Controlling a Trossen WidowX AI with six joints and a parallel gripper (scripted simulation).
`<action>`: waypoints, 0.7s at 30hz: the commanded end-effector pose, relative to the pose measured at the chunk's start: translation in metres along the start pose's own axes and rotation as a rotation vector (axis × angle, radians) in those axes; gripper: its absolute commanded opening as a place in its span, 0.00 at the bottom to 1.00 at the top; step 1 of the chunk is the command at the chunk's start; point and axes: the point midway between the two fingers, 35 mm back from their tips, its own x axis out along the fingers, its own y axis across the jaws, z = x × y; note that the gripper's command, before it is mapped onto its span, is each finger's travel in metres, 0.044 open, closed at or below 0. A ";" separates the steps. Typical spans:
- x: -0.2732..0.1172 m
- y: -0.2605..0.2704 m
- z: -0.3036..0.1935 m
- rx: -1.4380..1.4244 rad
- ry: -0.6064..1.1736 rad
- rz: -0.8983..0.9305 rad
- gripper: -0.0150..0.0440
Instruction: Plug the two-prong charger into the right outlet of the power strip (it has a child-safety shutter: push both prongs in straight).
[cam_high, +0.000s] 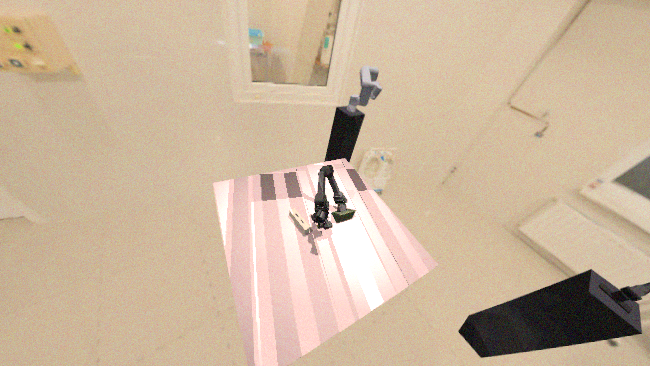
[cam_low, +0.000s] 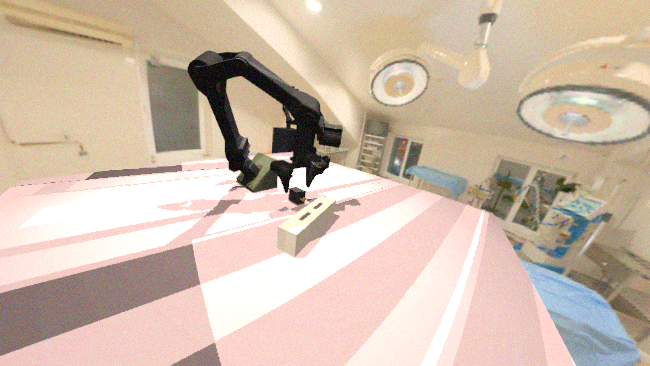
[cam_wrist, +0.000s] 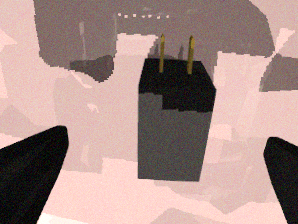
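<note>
The black two-prong charger (cam_low: 297, 195) (cam_wrist: 170, 135) lies on the table, its brass prongs pointing toward the power strip in the exterior view and toward the top of the wrist view. The cream power strip (cam_high: 306, 229) (cam_low: 306, 232) lies close by, with two dark outlets on its top; it does not show in the wrist view. My gripper (cam_low: 298, 188) (cam_wrist: 168, 141) is open and empty, pointing down just above the charger. In the wrist view its fingers stand to either side of the charger, with a gap on both sides. The charger cannot be made out in the top view.
A dark green angled block (cam_high: 343, 215) (cam_low: 263, 175) sits at the foot of my arm. The pink striped table (cam_high: 280, 300) (cam_low: 400, 280) lies under everything. Two black pedestals (cam_high: 344, 132) (cam_high: 545, 317) bearing other arms stand off the table.
</note>
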 end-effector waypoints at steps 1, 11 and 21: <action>0.008 -0.001 0.000 -0.004 -0.001 -0.006 1.00; 0.024 -0.001 0.001 -0.004 -0.001 -0.007 1.00; 0.030 -0.001 0.001 0.001 0.001 -0.003 0.91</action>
